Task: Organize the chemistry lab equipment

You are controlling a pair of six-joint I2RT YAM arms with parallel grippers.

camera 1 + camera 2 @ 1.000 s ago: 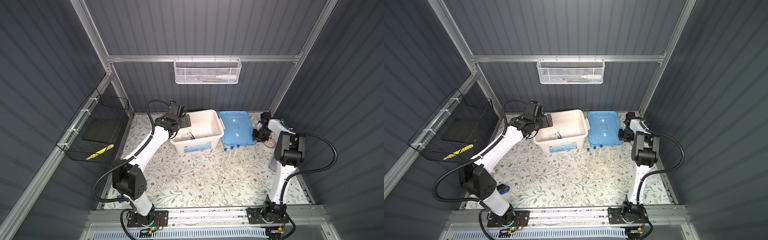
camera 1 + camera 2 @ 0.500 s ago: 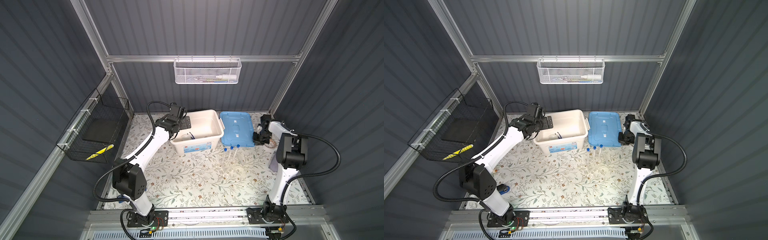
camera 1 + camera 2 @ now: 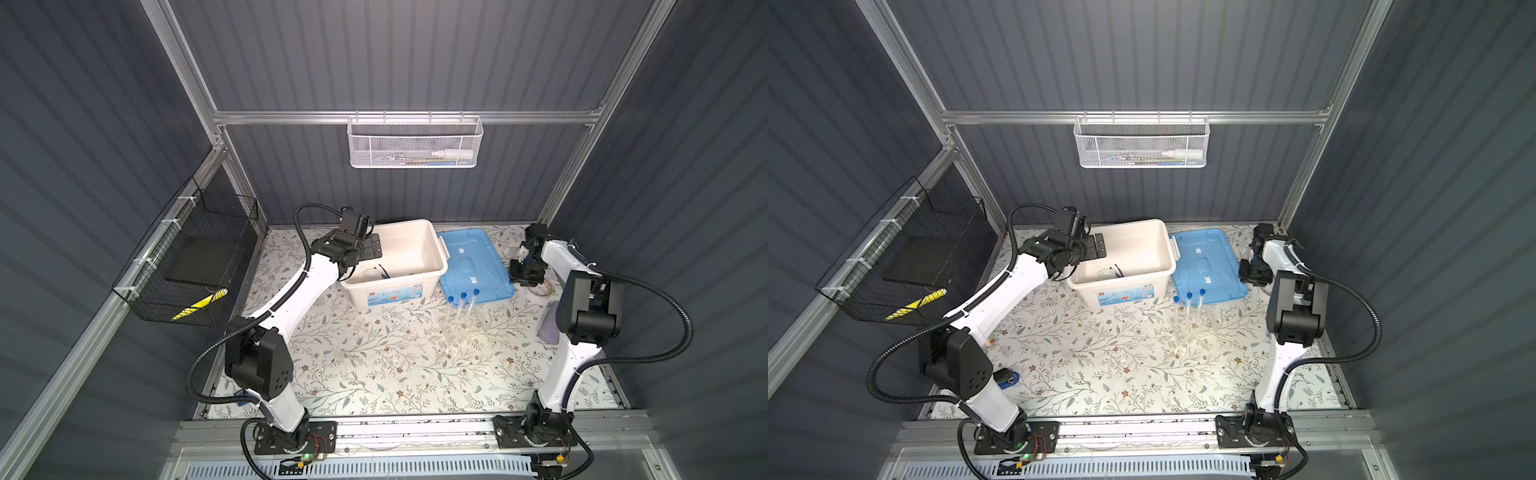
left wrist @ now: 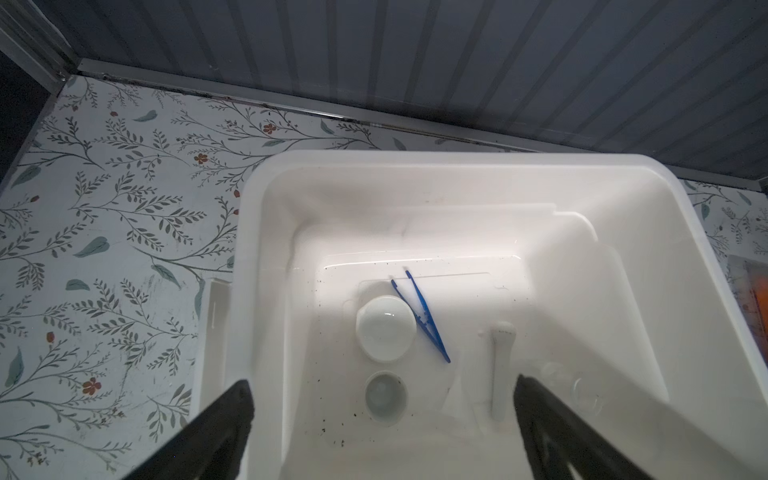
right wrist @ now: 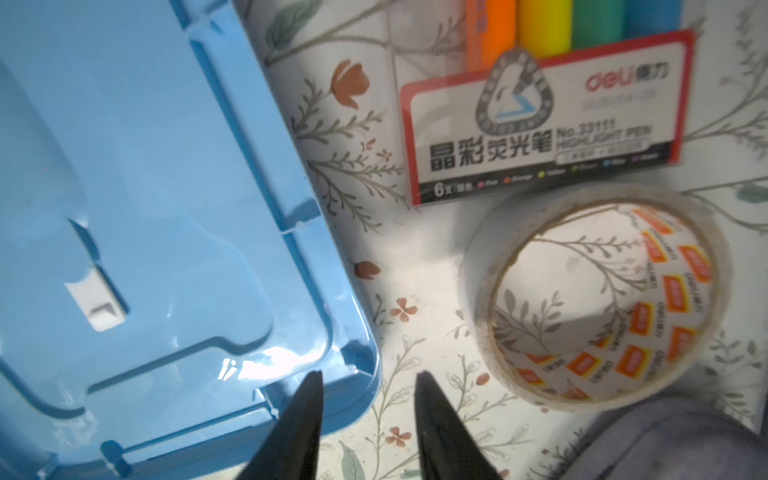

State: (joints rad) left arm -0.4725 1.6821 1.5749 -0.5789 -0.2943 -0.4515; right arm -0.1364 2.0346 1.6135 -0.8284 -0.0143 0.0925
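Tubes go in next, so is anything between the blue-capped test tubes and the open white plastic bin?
Nothing visible does. The blue-capped test tubes stand near the white plastic bin, whose top is open; its blue plastic lid lies flat alongside.

Tub (image 3: 357, 293) is set at rear centre of table (image 3: 374, 374); lid (image 3: 473, 262) is laid flat just to its R. Test tubes (image 3: 459, 311) are stood upright in rack (image 3: 457, 338), in front of lid's front edge. In tub: tweezers (image 4: 422, 318) are laid btw. larger dish (image 4: 386, 328) and pestle (image 4: 498, 365); smaller dish (image 4: 385, 395) is set just beside larger one; glassware (image 4: 582, 390) is laid beside pestle, on side away from tweezers. R of lid, tape roll (image 5: 594, 291) and marker pack (image 5: 540, 116) are placed side by side, w/ cloth (image 5: 673, 440) near tape.
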